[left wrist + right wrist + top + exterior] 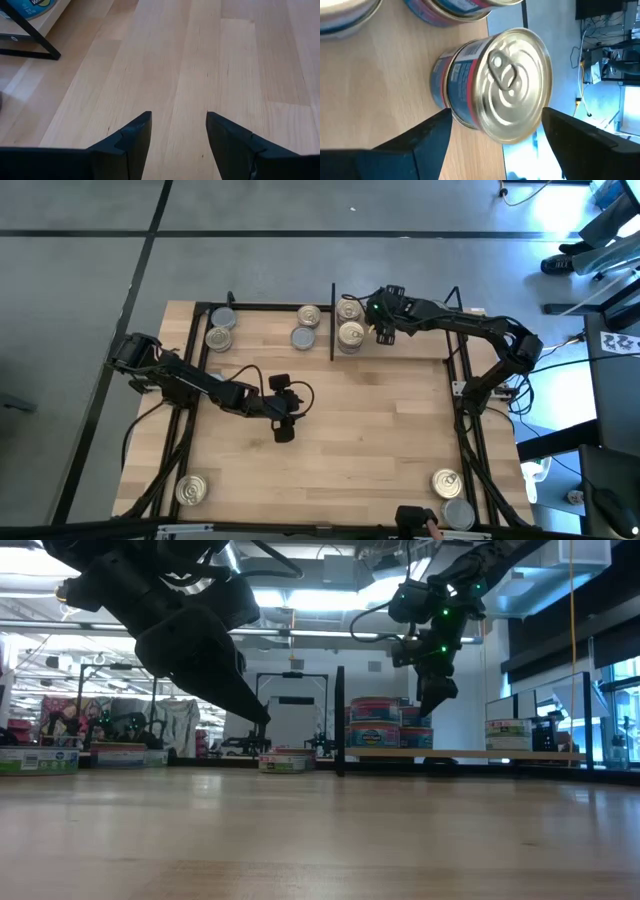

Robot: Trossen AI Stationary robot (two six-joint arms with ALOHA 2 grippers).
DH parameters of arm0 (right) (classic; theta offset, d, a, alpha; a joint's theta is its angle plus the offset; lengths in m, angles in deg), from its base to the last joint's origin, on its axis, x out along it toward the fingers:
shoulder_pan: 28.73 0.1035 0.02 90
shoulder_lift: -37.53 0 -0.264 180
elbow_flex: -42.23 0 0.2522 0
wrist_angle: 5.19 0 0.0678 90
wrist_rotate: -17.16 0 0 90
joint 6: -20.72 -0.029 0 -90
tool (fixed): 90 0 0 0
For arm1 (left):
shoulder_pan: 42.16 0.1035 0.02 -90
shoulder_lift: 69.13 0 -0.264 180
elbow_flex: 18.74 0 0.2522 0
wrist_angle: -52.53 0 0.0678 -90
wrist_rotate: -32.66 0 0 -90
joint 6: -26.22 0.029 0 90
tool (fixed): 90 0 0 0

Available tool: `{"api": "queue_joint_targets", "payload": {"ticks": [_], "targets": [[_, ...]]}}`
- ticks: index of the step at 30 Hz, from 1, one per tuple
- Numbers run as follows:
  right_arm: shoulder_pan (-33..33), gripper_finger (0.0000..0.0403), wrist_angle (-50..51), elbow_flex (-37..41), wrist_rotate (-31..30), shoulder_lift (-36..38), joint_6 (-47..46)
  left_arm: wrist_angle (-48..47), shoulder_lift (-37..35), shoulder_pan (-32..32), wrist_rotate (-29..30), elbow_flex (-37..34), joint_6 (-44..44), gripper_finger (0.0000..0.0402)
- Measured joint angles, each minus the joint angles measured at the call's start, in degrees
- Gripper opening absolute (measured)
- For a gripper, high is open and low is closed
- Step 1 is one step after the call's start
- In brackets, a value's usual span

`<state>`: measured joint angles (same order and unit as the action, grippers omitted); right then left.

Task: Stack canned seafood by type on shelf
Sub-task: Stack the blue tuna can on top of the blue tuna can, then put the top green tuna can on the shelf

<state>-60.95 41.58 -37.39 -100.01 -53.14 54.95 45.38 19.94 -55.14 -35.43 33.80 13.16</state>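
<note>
The shelf (262, 330) runs along the table's far edge, right of a black divider (332, 320). Left of the divider stand several tins (303, 337). Right of it stand three gold-lidded tins (349, 310), (351, 335); the low view shows them as stacks two high (375, 723). My right gripper (381, 332) hovers open just right of the nearest stack. Its fingers hang beside that stack's top tin (512, 85) without touching it. My left gripper (284, 420) hangs open over bare wood at mid-table (179, 117).
Loose tins stand by the table's near edge: one at the left (192, 490), two at the right (446, 483), (458, 513). Black frame bars (462, 380) run along the table's sides. Bare wood lies between the two arms.
</note>
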Motion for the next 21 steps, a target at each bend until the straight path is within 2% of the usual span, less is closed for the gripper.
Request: {"api": "queue_joint_targets", "payload": {"ticks": [4, 10, 15, 18, 21], "targets": [[0.02, 0.0308, 0.34, -0.24, 0.28, 0.22, -1.43, -0.01, 0.00, -0.02, 0.00, 0.00, 0.02, 0.0186], [0.83, 0.0308, 6.07, -0.24, 1.50, 3.61, -6.42, -0.04, 0.00, -0.07, -0.01, 0.00, 0.00, 0.0186], [2.91, 0.0308, 12.33, -0.22, 8.66, 7.89, -15.31, -0.04, -0.01, -0.07, 0.00, 0.00, -0.07, 0.0186], [6.09, 0.0308, 13.91, -0.22, 12.99, 9.41, -19.74, 0.00, 0.00, -0.04, -0.02, 0.02, -0.09, 0.0186], [10.78, 0.0308, 13.61, 0.03, 14.36, 9.85, -22.49, 0.01, -0.02, 0.00, -0.02, 0.02, 0.10, 0.0186]]}}
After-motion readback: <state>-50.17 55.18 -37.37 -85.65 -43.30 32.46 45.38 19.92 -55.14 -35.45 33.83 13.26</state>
